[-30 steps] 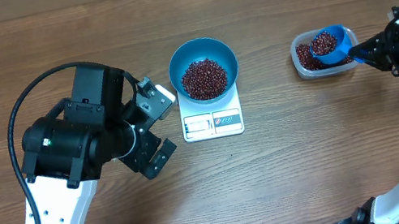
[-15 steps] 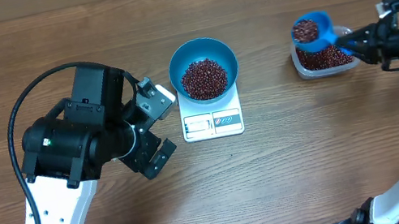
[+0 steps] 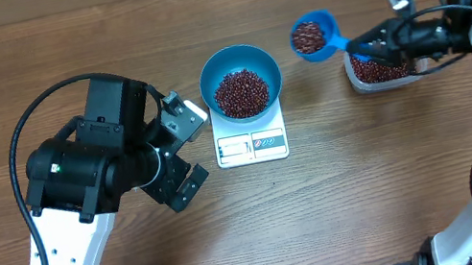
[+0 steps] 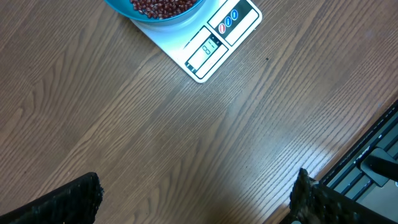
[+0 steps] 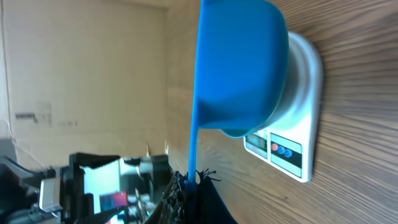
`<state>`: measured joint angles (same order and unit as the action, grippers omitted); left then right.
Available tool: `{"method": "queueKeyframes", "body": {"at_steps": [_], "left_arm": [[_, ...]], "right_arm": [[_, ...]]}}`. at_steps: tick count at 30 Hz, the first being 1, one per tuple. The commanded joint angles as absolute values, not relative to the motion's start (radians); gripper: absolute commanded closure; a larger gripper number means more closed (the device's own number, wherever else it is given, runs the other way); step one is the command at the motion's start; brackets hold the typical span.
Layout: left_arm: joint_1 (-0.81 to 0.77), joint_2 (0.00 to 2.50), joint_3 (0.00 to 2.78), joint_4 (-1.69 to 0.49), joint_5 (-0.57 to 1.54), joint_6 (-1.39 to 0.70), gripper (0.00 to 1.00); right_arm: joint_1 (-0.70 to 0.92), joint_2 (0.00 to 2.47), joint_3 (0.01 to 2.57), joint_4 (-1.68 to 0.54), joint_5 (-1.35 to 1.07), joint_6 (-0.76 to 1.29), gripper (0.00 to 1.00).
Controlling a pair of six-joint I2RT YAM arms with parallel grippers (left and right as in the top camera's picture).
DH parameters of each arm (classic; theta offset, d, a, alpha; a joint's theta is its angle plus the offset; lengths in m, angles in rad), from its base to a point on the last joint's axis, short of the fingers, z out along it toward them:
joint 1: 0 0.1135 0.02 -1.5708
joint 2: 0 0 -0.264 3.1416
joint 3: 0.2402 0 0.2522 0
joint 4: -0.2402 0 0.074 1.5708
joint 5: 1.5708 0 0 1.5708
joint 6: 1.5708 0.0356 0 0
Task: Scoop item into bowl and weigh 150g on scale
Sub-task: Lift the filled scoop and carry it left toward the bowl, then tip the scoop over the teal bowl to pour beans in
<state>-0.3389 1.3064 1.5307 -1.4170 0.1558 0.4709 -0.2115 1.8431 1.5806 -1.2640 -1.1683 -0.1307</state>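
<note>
1. Has swung scoop (image 3: 327,29) of beans (image 3: 305,38) from tub (image 3: 366,83) toward 9 o'clock, right claw (image 3: 374,42) clamped on handle (image 3: 347,43).
2. Hovers at 2 o'clock of bowl (image 3: 210,69) on scale (image 3: 251,146); pour likely next.
3. Leaves left claw (image 3: 187,149) wide open, empty.

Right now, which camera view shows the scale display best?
Left wrist: the scale display faces the lens up close, with its digits visible. Overhead shows it tiny and unreadable. Right wrist shows it slanted and small, beside the blue scoop.
</note>
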Motion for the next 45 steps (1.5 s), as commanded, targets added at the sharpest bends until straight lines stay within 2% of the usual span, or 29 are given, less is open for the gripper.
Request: {"method": "queueKeyframes", "body": {"at_steps": [1, 26, 45], "left_arm": [[-0.341, 1.296, 1.552, -1.416, 0.157, 0.471, 0.0], [-0.341, 1.296, 1.552, -1.416, 0.157, 0.471, 0.0], [-0.341, 1.296, 1.552, -1.416, 0.157, 0.471, 0.01]], "right_arm": [[-0.15, 1.801, 1.613, -1.243, -1.139, -0.1, 0.96], [0.187, 1.739, 1.619, -0.98, -0.634, -0.075, 0.96], [0.395, 1.689, 1.619, -0.972, -0.132, -0.079, 0.96]]}}
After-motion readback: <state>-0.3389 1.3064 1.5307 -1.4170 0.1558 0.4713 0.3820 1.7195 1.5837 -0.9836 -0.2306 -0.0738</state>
